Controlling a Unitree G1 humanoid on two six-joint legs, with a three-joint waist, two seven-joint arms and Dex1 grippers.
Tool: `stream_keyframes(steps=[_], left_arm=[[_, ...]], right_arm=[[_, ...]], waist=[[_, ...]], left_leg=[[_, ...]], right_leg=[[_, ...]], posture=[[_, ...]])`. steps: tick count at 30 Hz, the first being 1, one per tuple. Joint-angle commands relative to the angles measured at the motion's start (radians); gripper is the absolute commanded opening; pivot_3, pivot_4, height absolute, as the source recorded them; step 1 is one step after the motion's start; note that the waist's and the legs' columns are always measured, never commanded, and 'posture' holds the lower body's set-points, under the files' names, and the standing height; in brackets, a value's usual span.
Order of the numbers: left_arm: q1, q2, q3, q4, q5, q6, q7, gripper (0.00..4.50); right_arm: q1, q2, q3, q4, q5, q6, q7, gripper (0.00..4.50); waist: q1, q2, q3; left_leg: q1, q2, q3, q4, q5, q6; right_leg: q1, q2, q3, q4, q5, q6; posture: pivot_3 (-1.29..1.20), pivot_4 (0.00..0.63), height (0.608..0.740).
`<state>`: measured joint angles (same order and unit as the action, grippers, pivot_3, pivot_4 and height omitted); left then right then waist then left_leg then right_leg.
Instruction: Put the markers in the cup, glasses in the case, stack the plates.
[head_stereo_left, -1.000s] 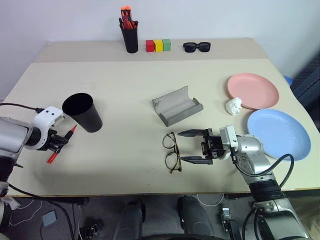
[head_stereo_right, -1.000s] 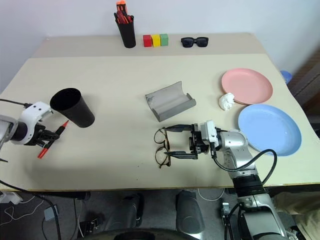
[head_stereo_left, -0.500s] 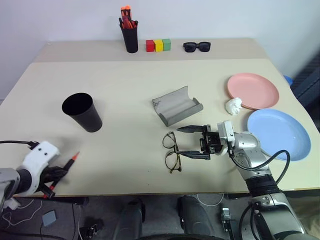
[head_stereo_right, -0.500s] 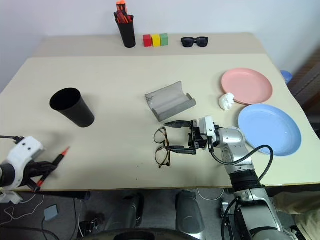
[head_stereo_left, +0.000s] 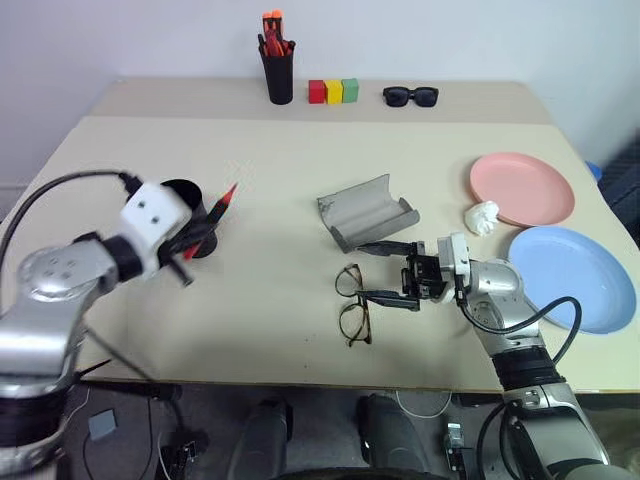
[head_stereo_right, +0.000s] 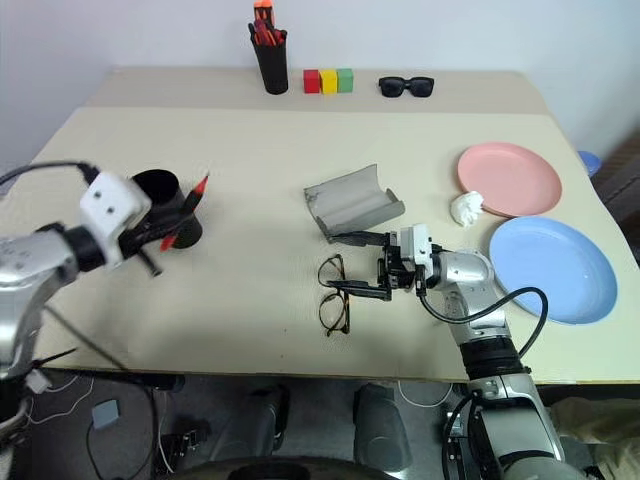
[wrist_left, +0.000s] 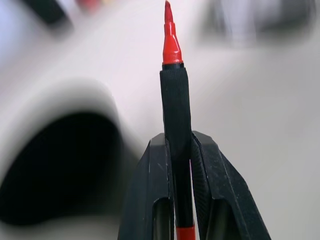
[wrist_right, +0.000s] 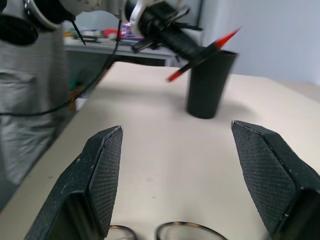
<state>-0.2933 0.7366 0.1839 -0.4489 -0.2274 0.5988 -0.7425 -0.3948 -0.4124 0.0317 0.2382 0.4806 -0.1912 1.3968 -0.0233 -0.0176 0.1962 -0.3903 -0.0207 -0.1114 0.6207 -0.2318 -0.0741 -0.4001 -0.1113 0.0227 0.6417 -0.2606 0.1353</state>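
Now left end effector (head_stereo_left: 197, 237) grips marker (head_stereo_left: 210, 219) (red-tipped) — beside cup (head_stereo_left: 186, 193).

Pen pot (head_stereo_left: 279, 78), 3 blocks (head_stereo_left: 333, 91), sunglasses (head_stereo_left: 410, 96), tissue (head_stereo_left: 483, 216).

A robot test room or lab, not a home — the signs are plain. A bare beige table (head_stereo_left: 300, 190) stands against a blank white wall (head_stereo_left: 450, 40), and small props sit on it well apart: a black pen pot (head_stereo_left: 279, 78), three coloured blocks (head_stereo_left: 333, 91) in a row, black sunglasses (head_stereo_left: 410, 96), a grey case (head_stereo_left: 367, 211), two plastic plates (head_stereo_left: 522, 188) and a black cup (head_stereo_left: 190, 225). Loose cables (head_stereo_left: 120, 375) trail on a grey floor (head_stereo_left: 130, 440) under the table's near edge. In the right wrist view a cluttered bench (wrist_right: 100, 42) shows beyond the table — blurred, its contents unreadable.
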Motion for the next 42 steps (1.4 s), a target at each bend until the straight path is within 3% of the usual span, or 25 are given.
stream_keyframes(steps=[1,8,18,32,42], left_arm=[[-0.056,-0.042,-0.030,0.029,0.024,-0.055,0.068,0.02],[-0.177,-0.131,-0.053,0.085,0.048,-0.100,0.184,0.02],[-0.226,-0.252,0.092,0.016,0.098,-0.197,0.490,0.02],[-0.034,-0.385,0.180,-0.454,0.080,0.224,0.704,0.02],[0.024,-0.401,0.140,-0.238,0.208,0.034,0.783,0.02]], right_arm=[[-0.027,0.017,-0.041,-0.038,0.030,0.000,-0.050,3.54],[-0.085,0.052,-0.085,-0.060,0.090,0.056,-0.132,3.54],[-0.088,0.060,-0.093,-0.078,0.120,0.104,-0.143,3.54],[-0.120,0.057,-0.105,0.020,0.092,0.094,-0.108,3.54],[-0.130,0.067,-0.102,0.021,0.081,0.096,-0.129,3.54]], waist=[[-0.013,0.000,0.000],[-0.019,0.000,0.000],[-0.020,0.000,0.000],[-0.019,-0.001,0.000],[-0.013,-0.001,0.000]], left_leg=[[0.000,0.000,0.000,0.000,0.000,0.000],[0.000,0.000,-0.001,0.000,0.000,0.000],[0.000,0.000,-0.001,0.000,0.000,0.000],[-0.001,0.000,-0.001,0.002,0.000,0.000],[0.000,0.000,-0.001,0.003,0.000,0.000]], right_leg=[[0.000,0.000,0.000,0.001,0.000,0.000],[-0.002,0.001,0.000,0.004,0.000,0.000],[-0.002,0.001,0.000,0.004,0.000,0.000],[-0.001,0.001,0.000,0.004,0.000,0.000],[0.000,0.001,0.000,0.003,0.000,0.000]], posture=[[0.00,0.150,0.740],[0.00,0.150,0.740],[0.00,0.150,0.740],[0.00,0.150,0.740],[0.00,0.150,0.740]])
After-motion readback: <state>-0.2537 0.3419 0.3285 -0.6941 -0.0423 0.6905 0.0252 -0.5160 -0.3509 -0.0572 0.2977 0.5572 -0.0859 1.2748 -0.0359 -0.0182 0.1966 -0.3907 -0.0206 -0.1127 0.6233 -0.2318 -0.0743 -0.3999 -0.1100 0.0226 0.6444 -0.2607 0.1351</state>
